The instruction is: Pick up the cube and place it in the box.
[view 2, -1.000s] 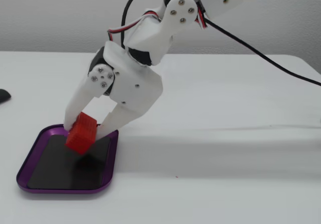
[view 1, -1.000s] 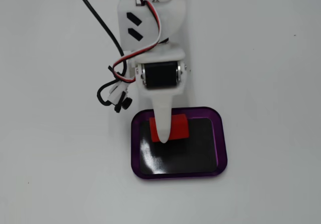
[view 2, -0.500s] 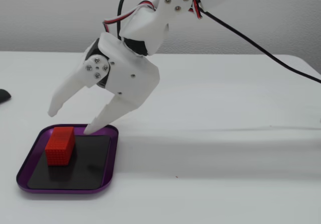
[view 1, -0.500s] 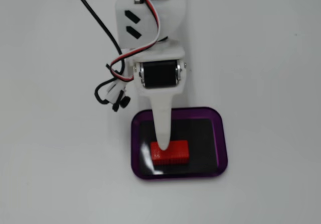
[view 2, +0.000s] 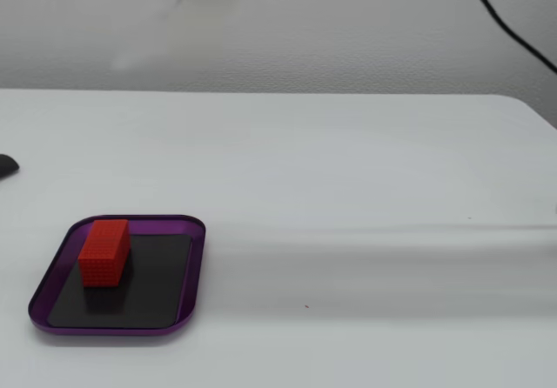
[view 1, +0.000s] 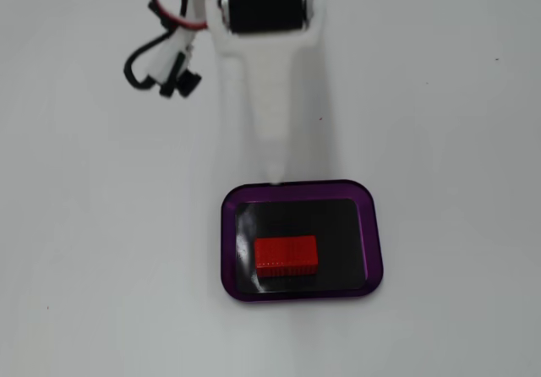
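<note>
The red cube [view 1: 286, 254] lies flat inside the box [view 1: 229, 250], a purple-rimmed tray with a black floor, slightly left of the tray's middle in a fixed view. In the other fixed view the cube [view 2: 104, 250] sits at the far left of the box [view 2: 157, 223]. My white gripper [view 1: 275, 170] reaches down from the top of the frame. Its tip is at the box's far rim, apart from the cube. It shows as one tapered shape with no gap and holds nothing. In the other fixed view the arm is only a pale blur at top left.
Red and black cables [view 1: 165, 56] hang beside the arm's black motor [view 1: 262, 3]. A black cable [view 2: 509, 23] crosses the wall at top right. A small dark object [view 2: 7, 165] lies at the table's left edge. The white table [view 2: 365, 231] spreads right of the box.
</note>
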Robot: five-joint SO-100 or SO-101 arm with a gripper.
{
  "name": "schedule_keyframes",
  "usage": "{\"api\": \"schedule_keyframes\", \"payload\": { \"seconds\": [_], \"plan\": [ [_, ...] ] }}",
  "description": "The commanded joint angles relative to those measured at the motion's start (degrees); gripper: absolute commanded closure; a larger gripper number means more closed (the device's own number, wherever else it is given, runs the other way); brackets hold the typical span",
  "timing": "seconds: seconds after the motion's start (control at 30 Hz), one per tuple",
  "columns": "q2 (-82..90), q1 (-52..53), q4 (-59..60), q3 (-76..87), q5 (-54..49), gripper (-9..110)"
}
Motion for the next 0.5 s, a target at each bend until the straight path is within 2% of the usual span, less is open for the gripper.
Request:
{"api": "schedule_keyframes", "payload": {
  "seconds": [0.0,0.2,0.47],
  "plan": [
    [11.60,0.18,2.37,-0.62,1.76,84],
    [30.06,0.53,-1.85,25.22,1.49,84],
    [55.55,0.97,-20.57,68.91,1.49,84]
  ]
}}
